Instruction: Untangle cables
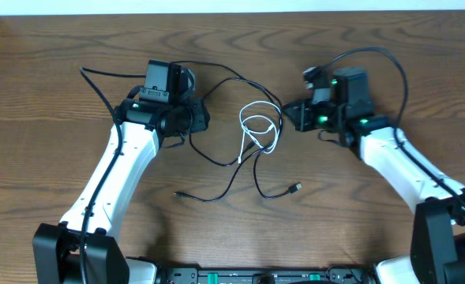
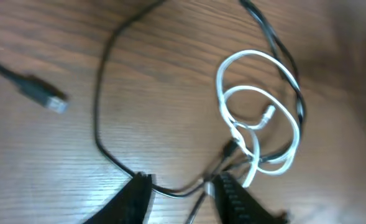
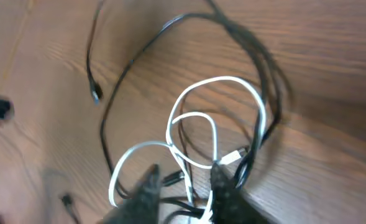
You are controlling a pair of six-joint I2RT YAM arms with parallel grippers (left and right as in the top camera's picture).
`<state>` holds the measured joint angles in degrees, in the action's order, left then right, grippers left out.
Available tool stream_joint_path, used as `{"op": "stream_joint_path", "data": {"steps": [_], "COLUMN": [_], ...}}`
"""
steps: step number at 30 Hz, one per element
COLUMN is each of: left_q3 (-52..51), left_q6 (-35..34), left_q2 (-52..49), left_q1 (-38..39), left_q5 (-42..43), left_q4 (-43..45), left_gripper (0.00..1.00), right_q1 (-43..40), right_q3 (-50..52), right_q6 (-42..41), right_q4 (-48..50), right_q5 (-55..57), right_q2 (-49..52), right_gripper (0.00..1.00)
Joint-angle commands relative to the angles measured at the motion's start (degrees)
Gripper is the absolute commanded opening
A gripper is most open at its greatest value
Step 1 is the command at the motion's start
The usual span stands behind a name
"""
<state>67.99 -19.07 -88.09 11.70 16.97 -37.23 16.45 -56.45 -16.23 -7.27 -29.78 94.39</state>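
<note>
Your white cable [image 1: 261,126] lies in small loops at mid-frame of the overhead view, on the tabletop [image 1: 50,118], btwn the two arms. The black cable [image 2: 97,118] arcs round the coil's upper right, crosses it and trails toward lower centre, w/ one plug end [image 1: 294,188] lying just below the coil.

L arm [image 1: 121,170]: jaws apart and well above the wood. The black cable crosses the gap at the bottom of the left wrist view and isn't pinched.

R arm [image 1: 398,158]: jaws apart too, w/ both cables running btwn them at bottom centre of the right wrist view. That view is blurred, so you can't tell if a finger touches either one.
</note>
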Motion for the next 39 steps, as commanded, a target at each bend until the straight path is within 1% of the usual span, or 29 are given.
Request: {"op": "stream_joint_path", "data": {"steps": [1,7,12,14,16,21,25,26,27,28,30,31,32,33,35,36,37,38,39], "left_q3": [0.48,0.48,0.48,0.48,0.48,0.48,0.48,0.48,0.48,0.48,0.48,0.48,0.48,0.48,0.48,0.48,0.48,0.48,0.48], "left_q6": [-0.13,-0.11,-0.13,-0.13,-0.13,-0.13,-0.09,-0.09,-0.11,-0.09,-0.09,-0.09,-0.11,-0.11,-0.11,-0.11,-0.13,-0.44,-0.87], "left_q2": [-0.59,-0.63,-0.63,-0.63,-0.63,-0.66,-0.7,-0.7,-0.7,-0.7,-0.81,-0.98,-1.33,-1.64,-2.45,-3.13,-3.41,-4.26,-4.52], "left_q1": [-0.15,-0.15,-0.15,-0.15,-0.15,-0.15,-0.15,-0.15,-0.15,-0.15,-0.15,-0.15,-0.15,-0.15,-0.17,-0.15,-0.15,-0.15,-0.15], "left_q5": [-7.21,-11.93,-13.99,-15.69,-16.48,-16.59,-16.63,-16.7,-17.22,-17.94,-20.74,-21.9,-23.87,-25.09,-26.27,-26.47,-26.45,-26.25,-25.97], "left_q4": [-0.48,-1.16,-1.27,-0.83,0.07,2.86,5.68,6.34,6.71,6.8,6.78,6.67,6.45,6.27,6.05,6.05,6.08,6.1,6.1], "left_gripper": [0.47,0.49,0.51,0.51,0.51,0.52,0.52,0.52,0.52,0.52,0.52,0.52,0.52,0.52,0.53,0.6,0.64,0.69,0.71], "right_q1": [4.11,9.11,10.29,10.27,10.23,10.29,10.62,10.69,10.78,10.86,11.15,11.17,11.28,11.34,11.37,11.34,11.34,11.34,11.34], "right_q3": [0.11,0.09,0.09,0.09,0.11,0.11,0.11,0.11,0.11,0.11,0.11,0.11,0.09,0.09,0.07,0.04,0.02,-0.02,-0.02], "right_q6": [0.2,0.22,0.22,0.66,0.63,0.48,-2.82,-3.52,-3.67,-3.69,-3.69,-3.69,-4.09,-5.22,-7.61,-8.17,-8.2,-8.2,-8.2], "right_q4": [0.9,2.43,3.19,3.21,3.19,2.97,2.71,2.51,2.32,2.34,2.29,2.32,2.38,2.43,2.86,3.56,4.0,5.49,6.34], "right_q5": [6.54,14.62,15.76,16.83,18.34,19.32,18.95,18.38,17.7,17.29,17.18,17.18,17.18,17.16,16.0,13.73,12.46,8.85,7.08], "right_q2": [3.04,6.49,7.65,7.65,7.67,8.04,10.69,11.37,11.87,12.15,12.44,12.44,12.33,12.33,12.33,12.33,12.33,12.33,12.33], "right_gripper": [0.29,0.29,0.29,0.35,0.38,0.38,0.38,0.36,0.29,0.26,0.13,0.1,0.04,0.01,0.01,0.01,0.01,0.01,0.01]}}
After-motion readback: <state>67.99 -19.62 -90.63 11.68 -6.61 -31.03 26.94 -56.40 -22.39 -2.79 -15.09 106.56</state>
